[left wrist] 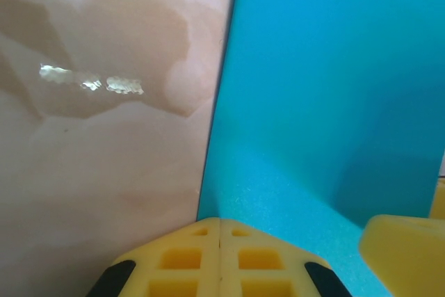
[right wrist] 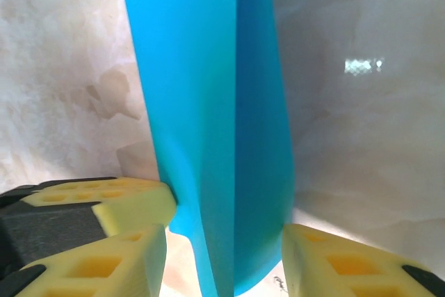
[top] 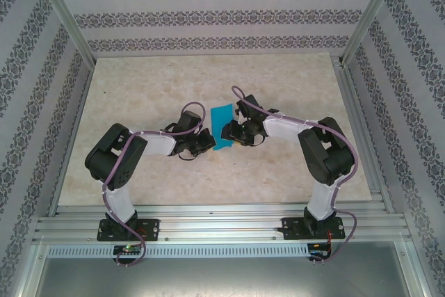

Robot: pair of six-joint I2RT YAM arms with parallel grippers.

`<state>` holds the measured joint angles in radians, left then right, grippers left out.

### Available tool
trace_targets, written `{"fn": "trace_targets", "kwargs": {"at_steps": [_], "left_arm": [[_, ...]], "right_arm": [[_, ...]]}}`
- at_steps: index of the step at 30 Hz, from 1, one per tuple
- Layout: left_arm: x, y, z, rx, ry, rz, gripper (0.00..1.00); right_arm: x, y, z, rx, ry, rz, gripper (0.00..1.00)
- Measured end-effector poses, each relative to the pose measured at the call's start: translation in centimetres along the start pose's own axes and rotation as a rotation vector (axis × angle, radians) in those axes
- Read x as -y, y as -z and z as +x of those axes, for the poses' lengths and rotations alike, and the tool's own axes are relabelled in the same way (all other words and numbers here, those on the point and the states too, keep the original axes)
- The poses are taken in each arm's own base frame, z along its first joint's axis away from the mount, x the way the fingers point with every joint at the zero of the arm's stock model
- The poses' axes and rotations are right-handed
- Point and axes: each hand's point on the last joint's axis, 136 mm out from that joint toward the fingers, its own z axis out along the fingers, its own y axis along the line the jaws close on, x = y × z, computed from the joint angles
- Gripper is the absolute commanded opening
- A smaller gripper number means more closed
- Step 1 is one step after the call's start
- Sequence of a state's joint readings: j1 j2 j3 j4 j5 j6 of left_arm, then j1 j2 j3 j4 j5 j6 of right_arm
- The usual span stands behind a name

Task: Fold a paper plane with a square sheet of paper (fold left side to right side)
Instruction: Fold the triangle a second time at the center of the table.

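The left gripper [left wrist: 220, 240] — fingers pressed together — rests at the edge of the folded cyan sheet of paper [left wrist: 327, 102], the right gripper [right wrist: 224, 263] spread astride its raised flap.

Pale marbled table [top: 139, 88], folded cyan sheet of paper [top: 222, 119] mid-table, one flap perhaps lifted

I record the sheet of paper [top: 222, 127] as plain bright cyan-blue, with no pattern. The bench [top: 139, 88] is beige with pale marbling. The walls [top: 208, 12] are white with grey ornamental bands. The arms [top: 149, 142] are white and black, and their cables [top: 235, 92] are purple. The left tool [left wrist: 220, 224] and right tool [right wrist: 226, 238] have yellow pads backed in black.
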<state>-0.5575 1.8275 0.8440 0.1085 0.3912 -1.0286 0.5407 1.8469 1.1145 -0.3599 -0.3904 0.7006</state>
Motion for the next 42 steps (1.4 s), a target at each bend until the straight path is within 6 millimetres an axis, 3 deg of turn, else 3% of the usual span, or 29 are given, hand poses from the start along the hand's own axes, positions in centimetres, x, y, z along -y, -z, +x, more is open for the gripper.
{"fn": "trace_targets", "kwargs": {"at_steps": [27,35,42], "left_arm": [[0.2,-0.2,0.1,-0.007,-0.005,0.015,0.06],[0.3,-0.2,0.1,-0.008,-0.007,0.019,0.07],[0.3,-0.2,0.1,-0.006,-0.01,0.023,0.09]], "right_arm": [[-1.0,2.1,-0.2,0.0,0.037,0.02,0.48],[-1.3,2.0,-0.6,0.016,0.004,0.005,0.32],[-0.8,1.9,-0.7,0.016,-0.05,-0.001,0.3]]}}
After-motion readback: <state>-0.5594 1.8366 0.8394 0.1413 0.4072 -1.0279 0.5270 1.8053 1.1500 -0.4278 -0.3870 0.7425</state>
